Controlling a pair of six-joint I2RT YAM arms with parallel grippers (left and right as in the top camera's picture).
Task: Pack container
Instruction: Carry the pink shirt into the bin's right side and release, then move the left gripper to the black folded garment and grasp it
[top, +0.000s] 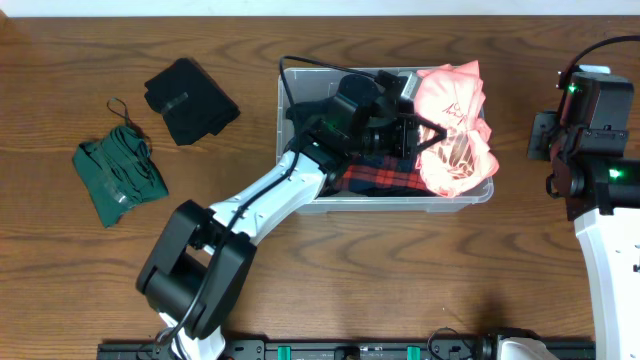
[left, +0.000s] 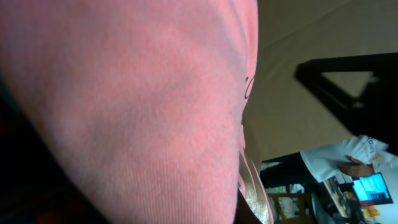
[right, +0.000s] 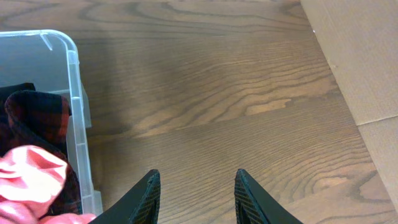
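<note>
Across the container (top: 385, 206) reaches the left arm (top: 270, 200), left gripper (top: 440, 132) clamping the pink shirt (top: 455, 100).

The container (top: 440, 206) is a large clear, colourless plastic bin, rectangular with rounded corners. It stands upright and open-topped on the table (top: 400, 280), right of centre and towards the far edge, with its long sides running left to right. It is partly filled. A red-and-dark plaid cloth (top: 385, 178) lies along the near side, and a pink garment (top: 455, 120) is heaped at the right end, rising above the rim. The right wrist view shows the container's right wall and one rounded corner.
</note>
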